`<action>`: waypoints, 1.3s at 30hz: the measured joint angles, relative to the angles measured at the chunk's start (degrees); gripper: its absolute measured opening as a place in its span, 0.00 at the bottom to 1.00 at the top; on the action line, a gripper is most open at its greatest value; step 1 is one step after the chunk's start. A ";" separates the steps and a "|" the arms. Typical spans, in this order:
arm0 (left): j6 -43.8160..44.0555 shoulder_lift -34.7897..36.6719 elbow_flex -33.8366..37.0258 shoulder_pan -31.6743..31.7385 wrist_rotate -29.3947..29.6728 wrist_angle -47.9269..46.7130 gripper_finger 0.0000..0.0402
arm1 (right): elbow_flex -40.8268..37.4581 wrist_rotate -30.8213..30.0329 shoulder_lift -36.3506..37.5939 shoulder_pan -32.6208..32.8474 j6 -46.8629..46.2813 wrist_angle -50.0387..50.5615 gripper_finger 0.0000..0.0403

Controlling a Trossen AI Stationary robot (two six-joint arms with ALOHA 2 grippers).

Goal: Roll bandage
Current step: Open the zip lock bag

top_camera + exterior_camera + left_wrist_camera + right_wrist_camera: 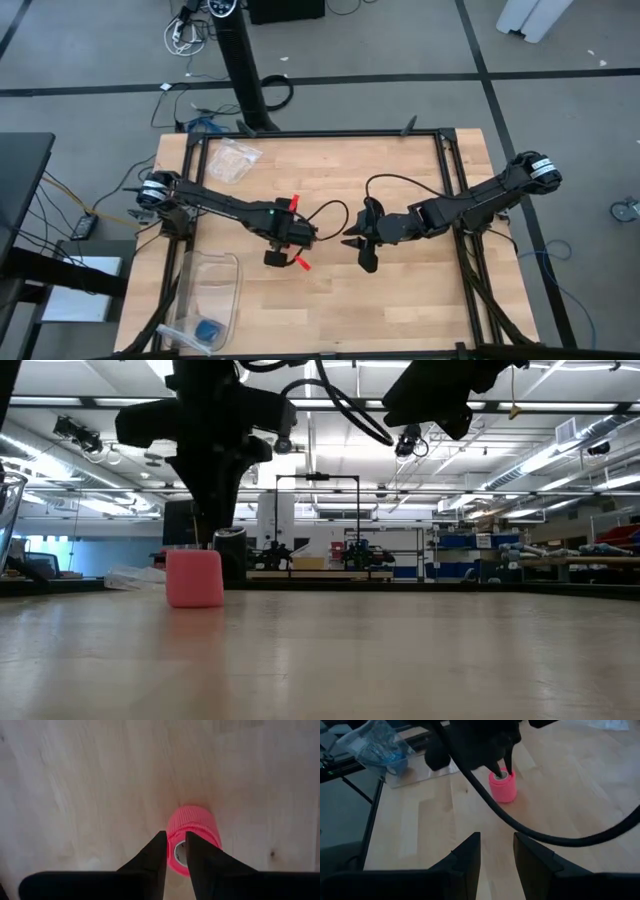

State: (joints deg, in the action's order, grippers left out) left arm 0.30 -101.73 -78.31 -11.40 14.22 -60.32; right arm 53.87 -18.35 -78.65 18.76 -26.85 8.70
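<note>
Left gripper [175, 852], fingers slightly apart at the rim of the bandage [194, 832], hovers over that finished upright roll near the tabletop [400, 300] centre, toward seven o'clock, yet to close on it.

The right end effector [496, 851] shows two dark fingers [465, 855] parted, with bare wooden tabletop [560, 795] visible in the gap. Farther off, the bandage [503, 785], a pink roll, stands upright on the tabletop. The left end effector [503, 770] hangs directly above the roll, its fingertips at the top rim. A black cable [535, 836] curves across the scene. A clear bag [377, 745] lies near the tabletop edge.
</note>
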 joint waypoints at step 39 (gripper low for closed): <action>15.94 21.55 30.64 33.55 17.88 7.78 0.39 | -4.79 -7.10 -6.64 5.66 4.10 -11.63 0.20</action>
State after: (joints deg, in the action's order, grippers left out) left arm 16.24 -80.18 -47.68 22.15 32.10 -52.54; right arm 49.08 -25.45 -85.30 24.43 -22.75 -2.93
